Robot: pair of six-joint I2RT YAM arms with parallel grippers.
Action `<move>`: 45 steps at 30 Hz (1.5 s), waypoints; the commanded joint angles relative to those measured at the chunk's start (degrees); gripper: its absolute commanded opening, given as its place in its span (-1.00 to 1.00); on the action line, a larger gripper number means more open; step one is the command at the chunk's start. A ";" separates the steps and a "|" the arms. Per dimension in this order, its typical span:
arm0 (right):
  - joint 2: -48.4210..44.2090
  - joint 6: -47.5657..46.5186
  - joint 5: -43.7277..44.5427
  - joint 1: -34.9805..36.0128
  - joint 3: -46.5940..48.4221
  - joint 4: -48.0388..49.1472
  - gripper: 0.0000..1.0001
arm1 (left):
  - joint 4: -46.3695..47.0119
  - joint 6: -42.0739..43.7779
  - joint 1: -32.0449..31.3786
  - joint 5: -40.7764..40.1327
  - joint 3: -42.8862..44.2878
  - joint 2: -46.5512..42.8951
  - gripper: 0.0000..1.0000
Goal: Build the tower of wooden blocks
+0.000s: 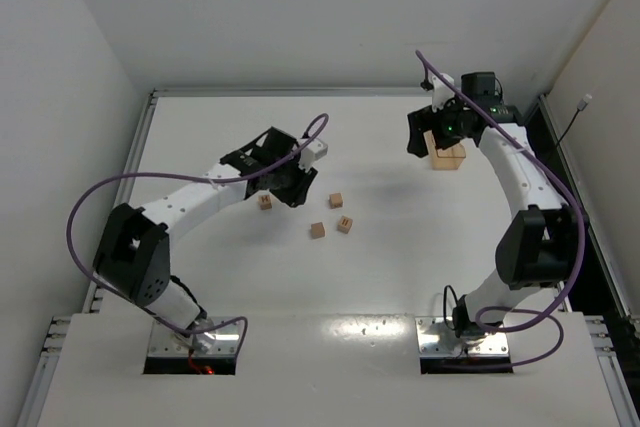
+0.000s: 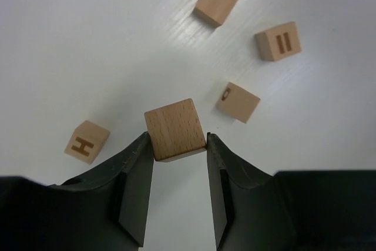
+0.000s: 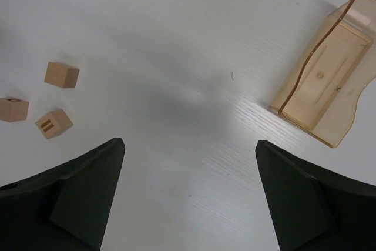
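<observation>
My left gripper (image 2: 176, 139) is shut on a plain wood block (image 2: 175, 123), pinched at its fingertips above the table. Loose wood blocks lie around it: an H-marked one (image 2: 87, 141), an O-marked one (image 2: 237, 101), a two-bar one (image 2: 277, 41) and a plain one (image 2: 216, 2). In the top view the left gripper (image 1: 290, 185) hides the held block; the loose blocks lie at mid-table (image 1: 265, 201) (image 1: 336, 200) (image 1: 344, 224) (image 1: 317, 231). My right gripper (image 3: 189, 145) is open and empty, at back right (image 1: 425, 137). No stack of cubes shows.
A see-through amber plastic open tray (image 1: 447, 157) stands at back right beside the right gripper; it also shows in the right wrist view (image 3: 329, 95). Three loose blocks show at the left of that view (image 3: 61, 74). White walls border the table at back and sides.
</observation>
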 commanded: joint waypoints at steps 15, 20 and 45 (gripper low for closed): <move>0.02 3.01 -0.82 2.41 -1.55 3.12 0.82 | 29.90 -11.16 1.29 -8.79 -8.69 9.73 -1.00; 0.02 3.01 -0.29 2.41 -1.55 3.12 0.82 | 31.21 -10.55 0.06 -9.85 -3.76 15.90 -1.00; 0.55 2.48 0.23 2.41 -0.41 2.07 0.82 | 28.50 -12.13 -6.27 -7.30 -12.63 16.69 -0.40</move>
